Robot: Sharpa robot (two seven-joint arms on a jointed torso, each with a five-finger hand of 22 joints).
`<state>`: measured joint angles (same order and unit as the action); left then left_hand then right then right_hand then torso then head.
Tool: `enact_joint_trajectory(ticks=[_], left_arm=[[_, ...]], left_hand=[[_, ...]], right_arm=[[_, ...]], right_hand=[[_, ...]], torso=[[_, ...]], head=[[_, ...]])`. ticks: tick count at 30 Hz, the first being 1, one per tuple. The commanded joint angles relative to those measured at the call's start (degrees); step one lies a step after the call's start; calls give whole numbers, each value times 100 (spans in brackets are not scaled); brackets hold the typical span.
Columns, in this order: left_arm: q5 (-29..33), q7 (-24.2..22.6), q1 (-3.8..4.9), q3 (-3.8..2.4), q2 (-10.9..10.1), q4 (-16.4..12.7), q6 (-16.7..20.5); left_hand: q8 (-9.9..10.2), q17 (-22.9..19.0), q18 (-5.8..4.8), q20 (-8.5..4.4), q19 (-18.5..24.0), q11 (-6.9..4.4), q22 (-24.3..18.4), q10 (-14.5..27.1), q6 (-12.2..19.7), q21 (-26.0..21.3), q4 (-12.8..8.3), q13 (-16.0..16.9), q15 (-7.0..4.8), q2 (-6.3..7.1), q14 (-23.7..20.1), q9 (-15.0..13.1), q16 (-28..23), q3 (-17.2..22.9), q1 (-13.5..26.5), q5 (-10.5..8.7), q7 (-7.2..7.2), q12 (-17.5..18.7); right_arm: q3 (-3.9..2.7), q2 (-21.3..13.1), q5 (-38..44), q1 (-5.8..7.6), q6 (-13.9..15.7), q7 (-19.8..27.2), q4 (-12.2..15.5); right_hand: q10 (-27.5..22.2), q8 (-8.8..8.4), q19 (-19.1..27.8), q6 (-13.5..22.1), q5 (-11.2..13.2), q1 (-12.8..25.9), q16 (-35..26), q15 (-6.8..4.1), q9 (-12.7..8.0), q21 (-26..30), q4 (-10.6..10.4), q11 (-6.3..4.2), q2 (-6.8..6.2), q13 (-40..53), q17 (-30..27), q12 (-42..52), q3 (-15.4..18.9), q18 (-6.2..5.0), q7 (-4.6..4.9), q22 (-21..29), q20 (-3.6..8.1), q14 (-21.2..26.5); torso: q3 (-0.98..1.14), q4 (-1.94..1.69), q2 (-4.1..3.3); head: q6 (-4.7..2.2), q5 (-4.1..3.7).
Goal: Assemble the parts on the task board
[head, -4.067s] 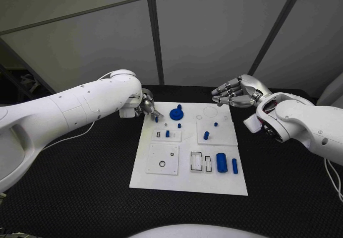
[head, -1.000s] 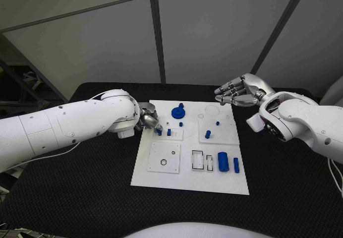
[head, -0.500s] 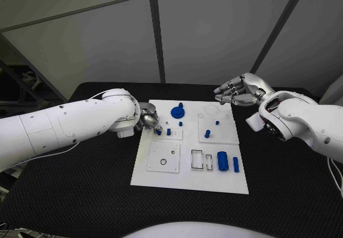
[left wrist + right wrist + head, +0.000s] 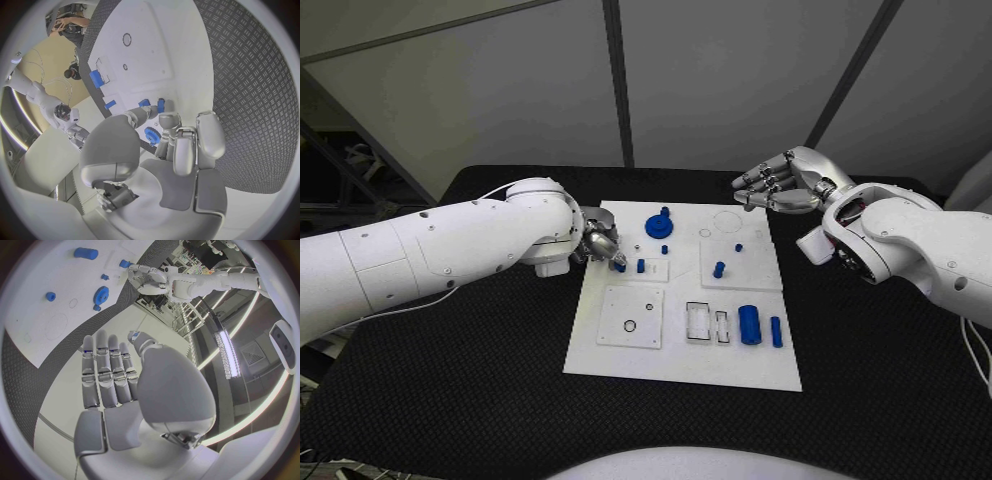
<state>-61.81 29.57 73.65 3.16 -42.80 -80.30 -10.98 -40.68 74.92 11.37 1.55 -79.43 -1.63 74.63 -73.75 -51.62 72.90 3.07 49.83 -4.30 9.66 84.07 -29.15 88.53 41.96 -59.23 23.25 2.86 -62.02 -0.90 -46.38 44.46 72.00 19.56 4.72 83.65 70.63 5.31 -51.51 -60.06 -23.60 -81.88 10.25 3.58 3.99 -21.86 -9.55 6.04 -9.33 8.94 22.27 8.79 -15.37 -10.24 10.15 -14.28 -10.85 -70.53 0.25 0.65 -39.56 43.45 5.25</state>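
The task board (image 4: 678, 375) lies flat in the middle of the black table (image 4: 459, 370). From the head view, the left hand (image 4: 602, 243) sits at the board's left edge, fingers bunched low over a small blue peg (image 4: 620, 265), with a second blue peg (image 4: 640, 266) just beside it. The left wrist view settles what that angle leaves unclear — the fingertips (image 4: 145, 111) pinch one small blue piece (image 4: 144, 103), and another (image 4: 160, 105) stands right next to it; the blue gear (image 4: 152, 135) peeks out behind the fingers.

The gear (image 4: 658, 229) rests near the board's far edge (head view), with two small blue pegs (image 4: 717, 270) toward the board's right half and a blue cylinder (image 4: 749, 327) and blue bar (image 4: 776, 332) side by side near the right front.

The right hand (image 4: 780, 188) hovers off the board's far right corner. Its wrist view shows the fingers (image 4: 107, 371) laid straight and side by side, holding nothing — the board (image 4: 37, 315) lies well beyond them.
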Motion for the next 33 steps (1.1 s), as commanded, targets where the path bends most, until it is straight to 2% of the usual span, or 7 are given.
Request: enact_joint_trajectory(ticks=[1,20,33], left_arm=[[-64,34,-7,9,27,14,-157],[-69,75,-5,9,241,257,-572],[-69,73,-4,9,267,305,-683]], left_hand=[[-40,1335,-655,14,-37,4,2,-29,-50,19,-868,14,-47,-53,544,-6,21,836,18,41,-6,-34],[-79,1334,-662,-4,-51,-31,26,-186,-106,14,-788,174,-67,-148,545,19,22,599,255,40,-60,-154],[-25,1338,-681,-40,-106,-89,90,-351,-253,37,-619,417,-107,-223,547,140,27,-45,472,29,-146,-315]], right_arm=[[-3,0,17,9,-27,33,14],[-3,-18,18,9,-19,29,39],[-3,-18,18,9,-20,28,36]], right_hand=[[-30,-32,-28,24,-14,11,-33,19,6,28,31,9,26,-9,1,-39,-11,-26,17,7,-11,-2],[-30,-32,-28,24,-14,11,-33,19,6,28,31,9,26,-9,1,-39,-11,-26,17,7,-11,-2],[-32,-32,-38,25,-44,25,-42,20,7,46,32,12,17,-9,3,-42,-10,-25,19,17,-12,-4]], torso=[[3,1,-3],[8,8,-2],[6,1,1]], head=[[-6,1],[11,-23],[15,-29]])
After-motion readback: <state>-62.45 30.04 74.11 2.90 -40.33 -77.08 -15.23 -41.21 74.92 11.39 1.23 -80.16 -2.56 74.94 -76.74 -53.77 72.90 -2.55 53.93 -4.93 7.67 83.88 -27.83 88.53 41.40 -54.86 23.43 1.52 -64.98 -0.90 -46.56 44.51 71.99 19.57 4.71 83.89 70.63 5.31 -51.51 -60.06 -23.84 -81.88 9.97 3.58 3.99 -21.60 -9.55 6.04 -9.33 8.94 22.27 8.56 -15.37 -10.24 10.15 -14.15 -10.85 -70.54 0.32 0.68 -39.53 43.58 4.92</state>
